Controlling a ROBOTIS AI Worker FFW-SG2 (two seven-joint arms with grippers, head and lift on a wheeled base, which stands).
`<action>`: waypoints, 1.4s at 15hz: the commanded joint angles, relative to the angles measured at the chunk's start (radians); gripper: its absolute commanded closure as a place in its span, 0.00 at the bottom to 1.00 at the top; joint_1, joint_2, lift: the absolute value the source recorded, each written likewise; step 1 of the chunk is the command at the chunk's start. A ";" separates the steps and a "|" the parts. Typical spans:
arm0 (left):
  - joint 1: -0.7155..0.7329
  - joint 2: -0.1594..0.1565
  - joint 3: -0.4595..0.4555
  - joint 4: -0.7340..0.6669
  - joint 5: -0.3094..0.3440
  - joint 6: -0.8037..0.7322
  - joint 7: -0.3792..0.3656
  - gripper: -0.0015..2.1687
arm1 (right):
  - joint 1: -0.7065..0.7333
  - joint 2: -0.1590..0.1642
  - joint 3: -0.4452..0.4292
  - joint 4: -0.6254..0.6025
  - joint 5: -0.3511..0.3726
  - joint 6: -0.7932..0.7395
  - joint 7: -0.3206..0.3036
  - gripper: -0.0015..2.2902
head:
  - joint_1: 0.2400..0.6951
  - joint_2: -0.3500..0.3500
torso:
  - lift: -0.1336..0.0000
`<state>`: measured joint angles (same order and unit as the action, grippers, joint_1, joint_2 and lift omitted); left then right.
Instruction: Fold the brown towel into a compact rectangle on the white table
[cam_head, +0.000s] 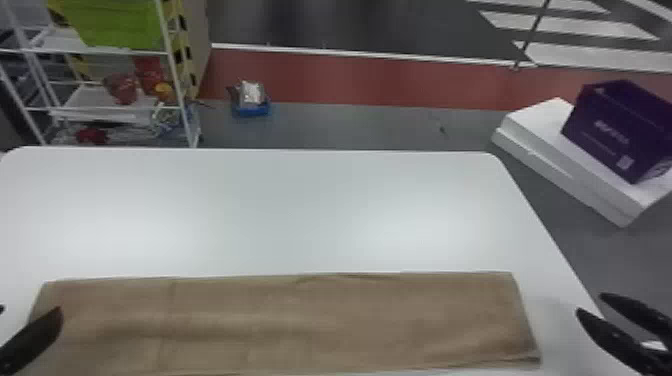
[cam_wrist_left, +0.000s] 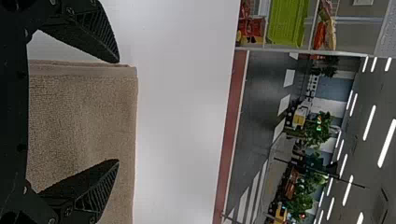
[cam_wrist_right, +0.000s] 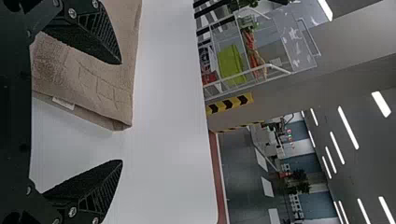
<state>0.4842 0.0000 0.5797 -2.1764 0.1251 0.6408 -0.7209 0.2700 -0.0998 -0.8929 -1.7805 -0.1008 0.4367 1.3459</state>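
The brown towel (cam_head: 290, 320) lies as a long flat strip along the near part of the white table (cam_head: 250, 210). At the strip's left end is my left gripper (cam_head: 27, 325); my right gripper (cam_head: 607, 320) is beyond its right end. In the left wrist view, the left gripper (cam_wrist_left: 117, 113) stands open, its fingers either side of the corner of the towel (cam_wrist_left: 93, 107). The right wrist view has the right gripper (cam_wrist_right: 122, 112) open, one finger over the towel (cam_wrist_right: 93, 88) and the other over bare table. Layered edges and a small white tag show at that end.
Behind the table on the left stands a white rack (cam_head: 175, 75) with a green bin (cam_head: 117, 22). A dark purple box (cam_head: 620, 130) rests on white boxes (cam_head: 555, 145) to the right, beyond the table edge. A small blue container (cam_head: 252, 107) is on the floor.
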 joint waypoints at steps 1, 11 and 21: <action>-0.012 -0.003 0.000 0.015 -0.009 0.000 0.000 0.07 | -0.003 0.000 0.000 0.007 0.007 -0.011 -0.002 0.06 | 1.00 0.32 | 0.07; -0.033 -0.003 -0.004 0.050 -0.018 -0.009 -0.003 0.07 | -0.011 0.006 0.017 0.021 0.035 -0.029 -0.004 0.06 | 1.00 0.33 | 0.07; -0.055 -0.003 -0.021 0.079 -0.159 -0.003 0.031 0.06 | -0.011 0.009 0.015 0.029 0.036 -0.060 -0.002 0.06 | 1.00 0.37 | 0.07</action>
<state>0.4338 0.0000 0.5589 -2.1057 -0.0125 0.6345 -0.6940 0.2592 -0.0910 -0.8762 -1.7547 -0.0644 0.3840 1.3437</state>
